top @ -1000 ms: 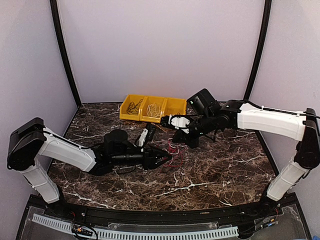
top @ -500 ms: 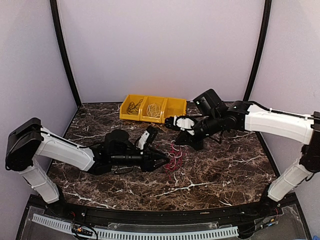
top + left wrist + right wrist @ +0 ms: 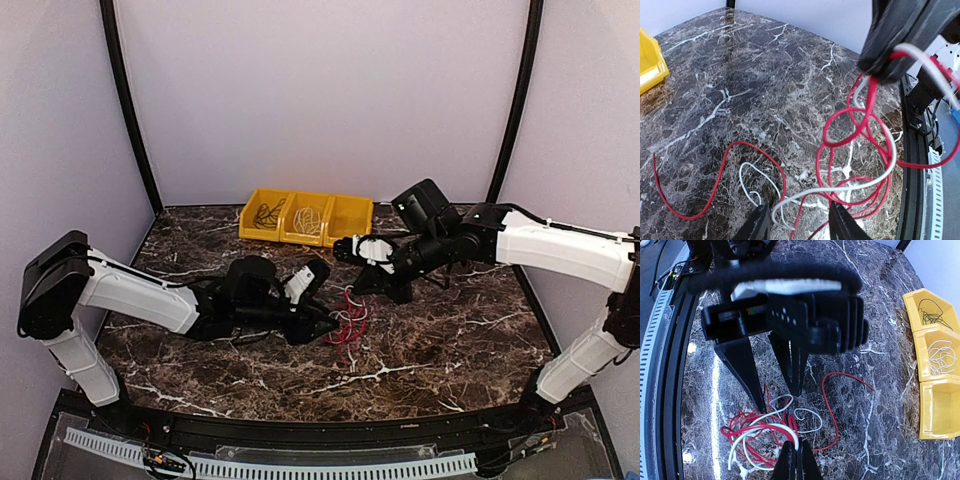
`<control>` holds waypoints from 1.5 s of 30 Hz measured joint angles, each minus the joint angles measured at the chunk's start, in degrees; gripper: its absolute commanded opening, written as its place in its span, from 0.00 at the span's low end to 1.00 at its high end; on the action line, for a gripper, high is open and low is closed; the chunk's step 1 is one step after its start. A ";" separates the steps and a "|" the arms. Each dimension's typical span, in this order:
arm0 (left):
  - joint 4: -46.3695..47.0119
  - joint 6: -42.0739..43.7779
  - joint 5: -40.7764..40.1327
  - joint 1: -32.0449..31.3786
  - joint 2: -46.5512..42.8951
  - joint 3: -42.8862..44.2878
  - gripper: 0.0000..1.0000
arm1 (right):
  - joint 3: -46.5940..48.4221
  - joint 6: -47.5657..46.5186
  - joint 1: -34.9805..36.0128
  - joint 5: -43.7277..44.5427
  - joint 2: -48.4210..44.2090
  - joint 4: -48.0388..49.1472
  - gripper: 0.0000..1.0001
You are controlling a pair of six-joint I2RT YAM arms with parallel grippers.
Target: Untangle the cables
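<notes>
my right gripper pinches the cables aloft; my left gripper, spread astride them, should next clamp one strand and pull away.

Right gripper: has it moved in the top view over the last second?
Yes. The right gripper, shut on the cables, has shifted slightly right.

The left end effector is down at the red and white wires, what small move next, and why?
Probably close the left end effector on the thin white wire lying between its open fingers. The right end effector is shut on the tangle of thin red and white wires, holding part up, so pinning one strand should let them pull apart.
</notes>
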 measured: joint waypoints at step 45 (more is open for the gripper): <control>3.04 -16.63 -15.04 0.72 -4.87 -1.11 0.00 | -5.97 3.93 -4.04 -8.46 6.38 17.55 0.61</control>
